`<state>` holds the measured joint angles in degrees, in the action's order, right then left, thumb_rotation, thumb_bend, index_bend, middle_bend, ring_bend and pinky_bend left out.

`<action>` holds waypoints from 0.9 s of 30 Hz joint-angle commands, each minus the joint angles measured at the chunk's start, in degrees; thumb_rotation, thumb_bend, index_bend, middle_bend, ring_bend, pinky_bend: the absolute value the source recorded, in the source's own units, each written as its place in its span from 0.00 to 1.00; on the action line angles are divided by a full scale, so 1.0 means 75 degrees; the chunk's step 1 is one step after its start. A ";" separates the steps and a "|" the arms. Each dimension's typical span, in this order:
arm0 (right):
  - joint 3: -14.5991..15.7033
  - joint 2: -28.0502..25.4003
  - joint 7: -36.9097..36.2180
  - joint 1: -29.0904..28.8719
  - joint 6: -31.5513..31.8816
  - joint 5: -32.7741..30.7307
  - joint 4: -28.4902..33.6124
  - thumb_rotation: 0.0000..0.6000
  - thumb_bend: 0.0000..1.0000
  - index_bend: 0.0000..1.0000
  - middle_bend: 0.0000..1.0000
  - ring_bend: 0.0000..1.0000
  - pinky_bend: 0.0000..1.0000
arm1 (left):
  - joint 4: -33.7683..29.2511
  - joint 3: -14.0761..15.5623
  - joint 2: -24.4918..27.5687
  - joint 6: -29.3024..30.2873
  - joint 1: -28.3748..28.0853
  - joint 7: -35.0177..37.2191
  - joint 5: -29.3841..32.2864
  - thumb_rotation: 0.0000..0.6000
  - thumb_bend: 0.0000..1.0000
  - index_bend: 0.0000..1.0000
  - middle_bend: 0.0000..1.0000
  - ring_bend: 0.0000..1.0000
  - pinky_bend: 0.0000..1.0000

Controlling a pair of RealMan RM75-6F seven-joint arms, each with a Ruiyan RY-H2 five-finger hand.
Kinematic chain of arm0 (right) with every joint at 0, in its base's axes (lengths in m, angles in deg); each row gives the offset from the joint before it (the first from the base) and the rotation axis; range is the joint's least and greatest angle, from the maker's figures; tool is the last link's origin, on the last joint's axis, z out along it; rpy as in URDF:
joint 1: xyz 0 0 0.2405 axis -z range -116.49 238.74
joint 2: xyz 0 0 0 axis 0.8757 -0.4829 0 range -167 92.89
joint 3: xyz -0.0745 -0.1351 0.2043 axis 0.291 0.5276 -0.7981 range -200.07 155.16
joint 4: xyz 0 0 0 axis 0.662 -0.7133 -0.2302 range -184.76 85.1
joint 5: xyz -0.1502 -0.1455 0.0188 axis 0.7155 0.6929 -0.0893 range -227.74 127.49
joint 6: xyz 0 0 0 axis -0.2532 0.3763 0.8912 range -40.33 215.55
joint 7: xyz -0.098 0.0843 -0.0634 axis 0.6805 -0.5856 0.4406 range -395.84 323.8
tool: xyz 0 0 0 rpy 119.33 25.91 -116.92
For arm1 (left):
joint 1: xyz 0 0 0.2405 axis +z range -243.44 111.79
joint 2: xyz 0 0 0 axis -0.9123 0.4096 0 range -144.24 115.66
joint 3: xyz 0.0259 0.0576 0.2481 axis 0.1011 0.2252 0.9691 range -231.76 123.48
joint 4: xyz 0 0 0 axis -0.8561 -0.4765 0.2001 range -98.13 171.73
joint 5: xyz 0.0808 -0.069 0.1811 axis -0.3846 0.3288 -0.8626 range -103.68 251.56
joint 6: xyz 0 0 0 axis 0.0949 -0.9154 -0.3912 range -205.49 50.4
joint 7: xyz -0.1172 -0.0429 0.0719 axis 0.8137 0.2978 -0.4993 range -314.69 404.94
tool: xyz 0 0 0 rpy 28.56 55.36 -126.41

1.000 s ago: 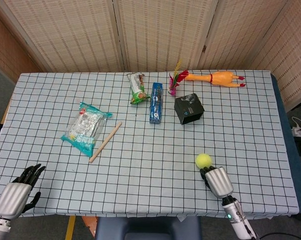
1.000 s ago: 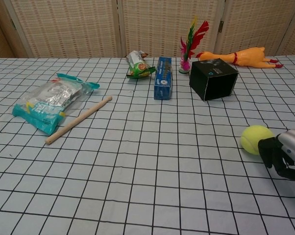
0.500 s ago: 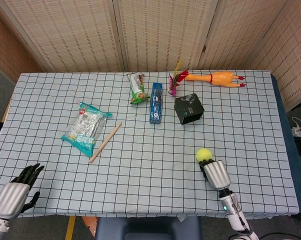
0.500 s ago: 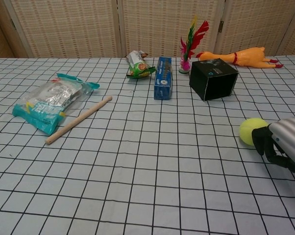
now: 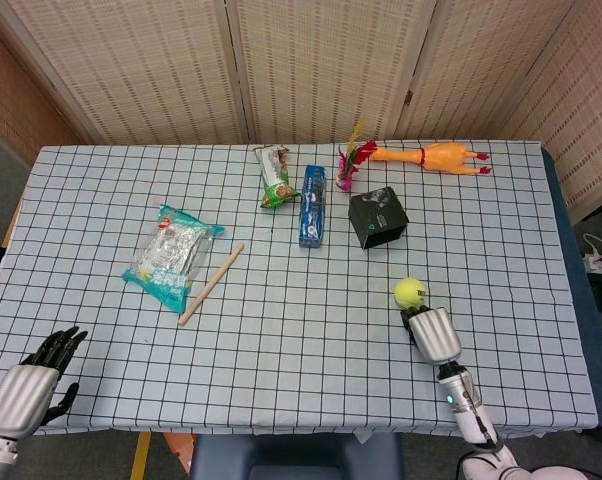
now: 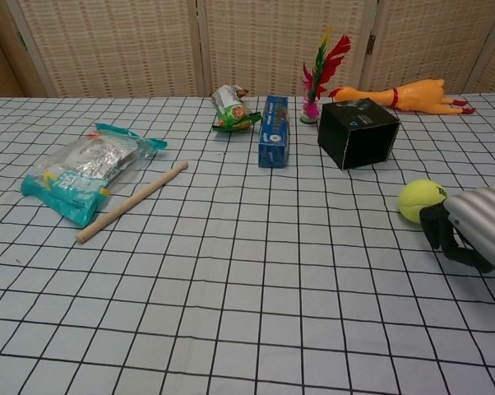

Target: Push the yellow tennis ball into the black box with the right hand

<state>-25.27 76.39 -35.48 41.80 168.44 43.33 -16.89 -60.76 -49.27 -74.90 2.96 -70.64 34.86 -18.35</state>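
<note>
The yellow tennis ball (image 5: pixel 410 292) (image 6: pixel 421 201) lies on the checked tablecloth, a short way in front of the black box (image 5: pixel 377 217) (image 6: pixel 358 132). My right hand (image 5: pixel 428 331) (image 6: pixel 469 235) is just in front of the ball, its curled dark fingers touching the ball's near side and holding nothing. My left hand (image 5: pixel 29 385) hovers over the table's near left corner with its fingers spread, seen only in the head view.
Behind the box lie a yellow rubber chicken (image 5: pixel 432 156), a feather shuttlecock (image 5: pixel 349 165), a blue box (image 5: pixel 313 205) and a green snack pack (image 5: pixel 274 176). A teal packet (image 5: pixel 171 256) and a wooden stick (image 5: pixel 210 284) lie at the left.
My right hand has advanced toward the black box, and the tennis ball has rolled ahead of it, closer to the box. The left hand stays put.
</note>
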 commanded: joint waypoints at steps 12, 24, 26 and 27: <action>-0.0101 -0.0586 0.0546 -0.0276 -0.0335 -0.0265 0.0584 1.00 0.98 0.98 0.84 0.70 1.00 | -0.0026 0.0018 -0.0005 -0.0011 0.0003 -0.0043 -0.0030 1.00 0.45 0.03 0.03 0.06 0.41; -0.0155 -0.0605 0.0604 -0.0530 -0.0721 -0.0451 0.0356 1.00 0.98 0.98 0.84 0.70 1.00 | -0.0030 0.0023 -0.0006 -0.0006 0.0012 -0.0050 -0.0033 1.00 0.45 0.03 0.03 0.06 0.41; -0.0183 -0.0565 0.0611 -0.0614 -0.0801 -0.0482 0.0234 1.00 0.98 0.98 0.84 0.70 1.00 | -0.0029 0.0019 -0.0011 -0.0016 0.0006 -0.0064 -0.0028 1.00 0.45 0.03 0.03 0.06 0.41; -0.0194 -0.0546 0.0603 -0.0649 -0.0838 -0.0497 0.0182 1.00 0.98 0.98 0.84 0.70 1.00 | -0.0030 0.0021 -0.0013 -0.0018 0.0006 -0.0067 -0.0030 1.00 0.45 0.03 0.03 0.06 0.41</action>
<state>-26.59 72.10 -30.95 37.24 162.46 39.77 -15.18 -60.99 -49.12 -74.99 2.83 -70.59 34.36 -18.57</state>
